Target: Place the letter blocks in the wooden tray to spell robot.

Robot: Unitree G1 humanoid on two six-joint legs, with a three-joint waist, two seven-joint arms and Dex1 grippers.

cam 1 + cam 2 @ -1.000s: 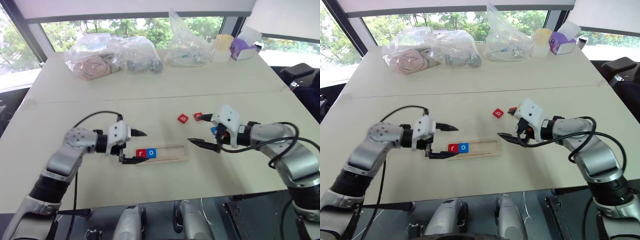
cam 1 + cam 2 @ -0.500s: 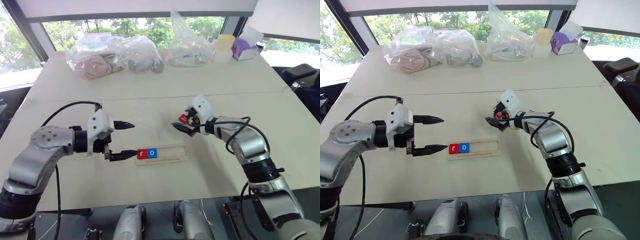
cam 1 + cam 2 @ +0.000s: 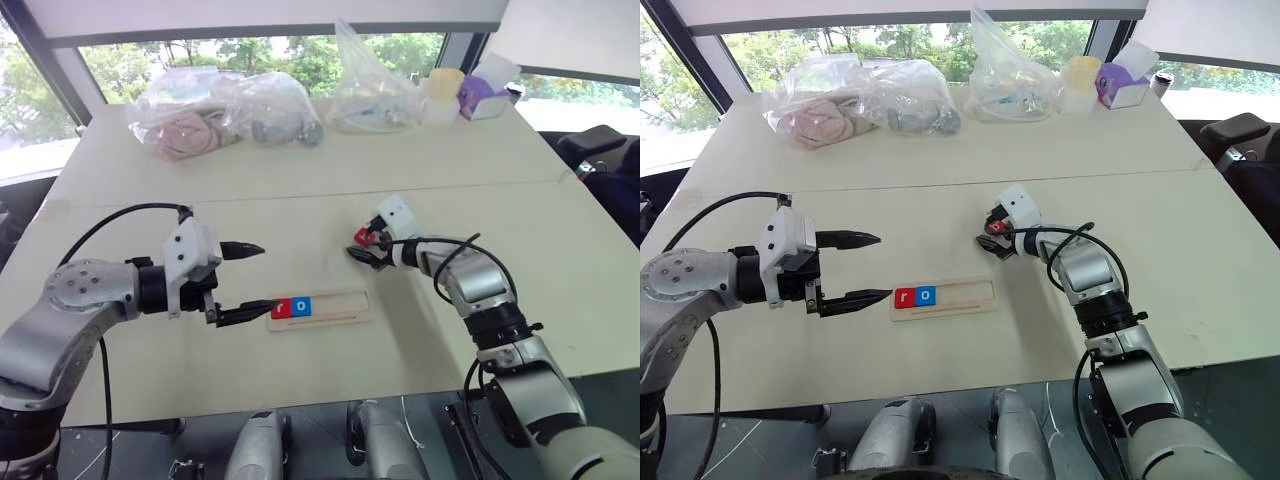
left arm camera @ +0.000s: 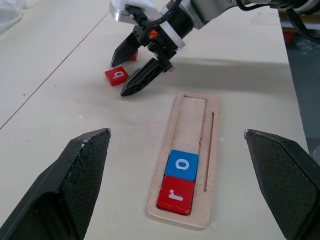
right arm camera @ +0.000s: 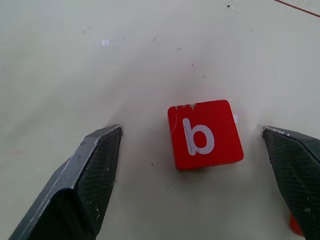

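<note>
Two letter blocks (image 4: pixel 176 187) in wooden tray (image 4: pixel 212 150), two red blocks (image 5: pixel 204 134) outside

head cameras overlook table (image 3: pixel 300 380); wrist cameras close.

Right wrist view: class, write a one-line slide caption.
Open right claw poised around the red b block lying flat on the table.

Bare table (image 3: pixel 150 215) lay open around the wooden tray (image 4: pixel 214 150) — its far slots stood free — while bags (image 3: pixel 225 108) crowded only the table's far edge.
</note>
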